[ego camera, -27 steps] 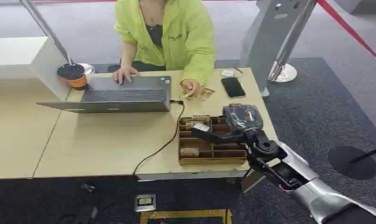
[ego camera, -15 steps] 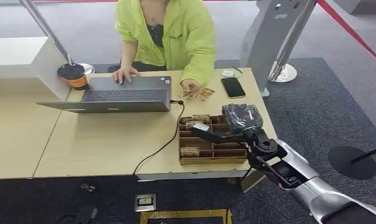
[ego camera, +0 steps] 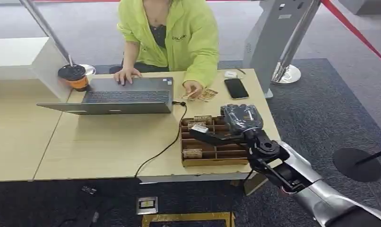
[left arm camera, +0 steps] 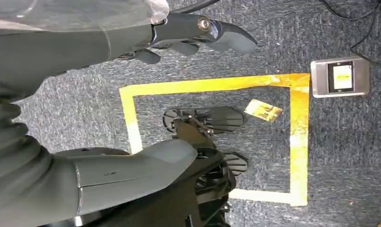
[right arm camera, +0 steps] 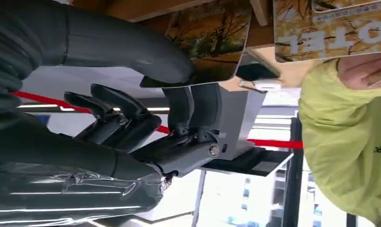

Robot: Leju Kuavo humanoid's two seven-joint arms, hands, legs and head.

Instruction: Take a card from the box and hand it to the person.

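A wooden box (ego camera: 214,153) with several compartments stands near the table's front right edge, with cards (ego camera: 192,153) in some slots. My right hand (ego camera: 238,122) hovers over the box, its thumb at the box's far right slot. In the right wrist view the thumb (right arm camera: 132,47) presses on a card (right arm camera: 212,33) printed with autumn trees, and the fingers (right arm camera: 188,109) sit just behind its edge. Another card with large lettering (right arm camera: 330,28) lies beyond. The person (ego camera: 172,38) in a yellow-green jacket sits across the table. My left hand (left arm camera: 188,35) hangs over the floor, holding nothing.
An open laptop (ego camera: 127,94) with a cable, a coffee cup (ego camera: 75,77) and a phone (ego camera: 236,88) are on the table. The person's hand (ego camera: 193,88) rests by loose cards (ego camera: 207,94). A card (left arm camera: 263,110) lies on the carpet inside a yellow tape square.
My right hand has shifted slightly left and away from me over the box. The person has barely moved.
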